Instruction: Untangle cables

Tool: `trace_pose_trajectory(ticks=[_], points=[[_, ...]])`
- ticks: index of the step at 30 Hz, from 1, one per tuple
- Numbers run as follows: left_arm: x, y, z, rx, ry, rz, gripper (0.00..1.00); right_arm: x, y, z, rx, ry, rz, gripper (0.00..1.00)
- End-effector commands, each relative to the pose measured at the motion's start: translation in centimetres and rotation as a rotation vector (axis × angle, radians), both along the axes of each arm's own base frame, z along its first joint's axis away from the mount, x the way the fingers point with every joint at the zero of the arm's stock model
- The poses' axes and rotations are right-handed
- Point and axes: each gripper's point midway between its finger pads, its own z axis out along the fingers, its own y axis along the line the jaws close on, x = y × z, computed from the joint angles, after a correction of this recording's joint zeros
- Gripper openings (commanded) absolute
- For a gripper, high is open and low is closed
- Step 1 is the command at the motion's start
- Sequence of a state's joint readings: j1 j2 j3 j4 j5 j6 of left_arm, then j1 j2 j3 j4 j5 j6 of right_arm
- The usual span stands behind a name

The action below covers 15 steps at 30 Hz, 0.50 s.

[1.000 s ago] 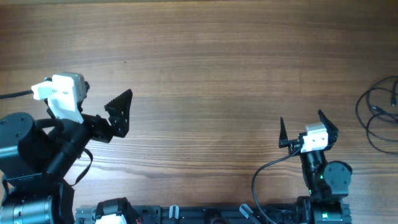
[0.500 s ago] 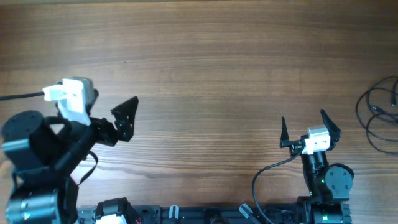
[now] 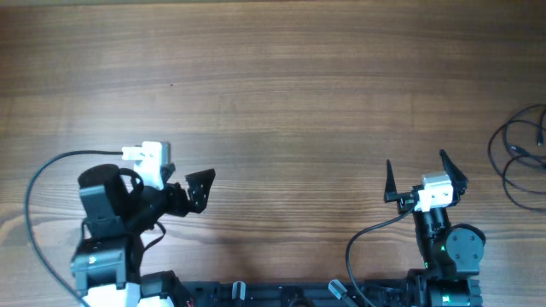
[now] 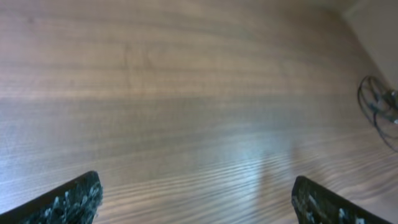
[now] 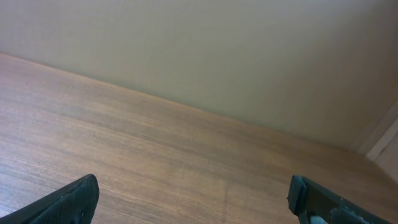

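The cables [image 3: 519, 158] are thin black cords in loose loops at the far right edge of the table, partly cut off by the frame. They also show small at the right edge of the left wrist view [image 4: 379, 109]. My left gripper [image 3: 202, 186] is open and empty at the lower left, far from the cables; its fingertips frame bare wood [image 4: 198, 202]. My right gripper [image 3: 422, 175] is open and empty at the lower right, to the left of the cables, fingers spread wide [image 5: 193, 199]. The cables are out of the right wrist view.
The wooden table [image 3: 281, 85] fills the overhead view. A thick black robot cable [image 3: 43, 183] arcs around the left arm base, another [image 3: 367, 234] curves by the right arm base. A pale wall [image 5: 217, 50] stands behind the table's far edge.
My left arm has moved almost straight down, the gripper now lower over the table. The right arm and the cables have not moved.
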State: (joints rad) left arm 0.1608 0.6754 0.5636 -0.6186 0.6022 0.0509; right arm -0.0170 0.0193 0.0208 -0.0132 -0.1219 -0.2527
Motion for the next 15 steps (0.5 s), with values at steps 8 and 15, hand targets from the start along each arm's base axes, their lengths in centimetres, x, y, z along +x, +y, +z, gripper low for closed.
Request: trace_pose_trajectory(ticks=[8, 15], points=[[1.4, -3.1, -1.8, -0.015, -0.460, -0.241, 1.00, 0.0, -0.4, 0.0, -0.009, -0.011, -0.021, 1.00], [3.1, 0.2, 3.1, 0.115, -0.653, 0.105, 1.00, 0.0, -0.4, 0.0, -0.009, -0.011, -0.021, 1.00]])
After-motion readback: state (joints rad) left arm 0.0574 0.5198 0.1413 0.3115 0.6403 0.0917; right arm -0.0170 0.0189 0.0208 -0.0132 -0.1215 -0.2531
